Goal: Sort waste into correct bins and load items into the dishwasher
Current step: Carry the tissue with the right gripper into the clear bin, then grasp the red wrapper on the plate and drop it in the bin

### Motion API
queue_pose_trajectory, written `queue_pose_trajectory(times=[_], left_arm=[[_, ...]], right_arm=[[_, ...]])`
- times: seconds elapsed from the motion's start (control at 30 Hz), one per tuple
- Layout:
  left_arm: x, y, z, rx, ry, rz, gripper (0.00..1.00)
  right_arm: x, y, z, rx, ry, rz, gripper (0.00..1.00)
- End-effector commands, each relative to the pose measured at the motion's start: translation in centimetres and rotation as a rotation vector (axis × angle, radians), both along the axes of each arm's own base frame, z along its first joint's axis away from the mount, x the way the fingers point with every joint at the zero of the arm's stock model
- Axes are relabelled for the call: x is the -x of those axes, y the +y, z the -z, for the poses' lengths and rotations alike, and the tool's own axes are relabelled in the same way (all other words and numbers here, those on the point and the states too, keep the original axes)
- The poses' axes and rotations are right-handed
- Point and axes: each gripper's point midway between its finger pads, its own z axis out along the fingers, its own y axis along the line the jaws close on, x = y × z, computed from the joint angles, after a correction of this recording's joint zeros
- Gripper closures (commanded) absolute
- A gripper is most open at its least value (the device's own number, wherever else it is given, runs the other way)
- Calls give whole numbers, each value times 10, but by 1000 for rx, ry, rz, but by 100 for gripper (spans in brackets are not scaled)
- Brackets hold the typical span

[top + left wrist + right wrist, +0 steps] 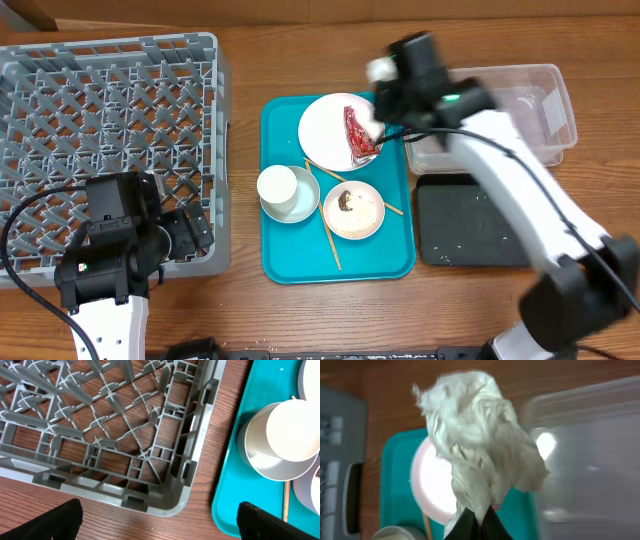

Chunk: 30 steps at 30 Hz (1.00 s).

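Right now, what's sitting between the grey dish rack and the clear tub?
The teal tray fills that stretch, carrying a large plate, a cup and chopsticks among other dishes. The overhead view shows it.

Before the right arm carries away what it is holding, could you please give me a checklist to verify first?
1. The white tissue is pinched in the right hand: ok.
2. The tissue hangs clear of the large plate: ok.
3. The clear tub is uncovered, just right of that hand: ok.
4. The left hand is open, away at the dish rack corner: ok.
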Motion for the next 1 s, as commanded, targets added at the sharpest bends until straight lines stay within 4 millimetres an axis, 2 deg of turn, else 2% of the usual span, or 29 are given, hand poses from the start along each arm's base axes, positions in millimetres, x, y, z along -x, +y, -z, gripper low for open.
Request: queue_pose_trajectory(times=[0.0,0.07,0.13,0.17,0.2,0.23,0.37,0.43,0.47,0.5,0.53,0.6,0.63,0.67,0.8,0.83,0.97], left_arm=[[-7,1,-11,7,-42,-16,0],[-8,1,-11,7,-45,-16,0],[-8,1,-11,7,-45,-16,0],[-8,1,-11,7,-44,-16,0],[-8,1,-11,7,-45,-16,0],[-8,1,-11,7,-45,-16,0],[-8,1,-11,7,-45,-16,0],[-8,1,-11,7,-45,-16,0],[-8,1,-11,7,-45,-16,0],[-8,1,-11,7,-45,-16,0],[-8,1,-11,7,-45,-16,0],[-8,1,-11,7,-45,-16,0],[-8,1,-11,7,-45,-16,0],[-8,1,-11,7,-45,-16,0],[-8,1,-11,7,-44,-16,0],[-8,1,-11,7,-44,-16,0],[-7,1,-10,8,-41,-16,0]], right_arm=[[2,-42,22,60,89,95,96],[4,-62,37,75,141,136,95],[6,-75,48,71,174,160,89],[5,-75,48,56,176,158,73],[3,-74,44,51,162,158,53],[0,-73,40,44,147,156,41],[-14,-20,12,-77,37,-48,31],[-13,5,8,-78,-1,-151,25],[-11,25,8,-46,-31,-242,25],[-9,36,9,-28,-45,-294,25],[-7,52,15,20,-63,-363,21],[-8,61,30,92,-60,-369,19],[-8,66,39,109,-47,-376,18],[-8,75,58,120,-19,-392,17],[-17,80,104,139,44,-396,15],[-21,79,122,160,62,-388,15],[-24,74,160,207,113,-370,15]])
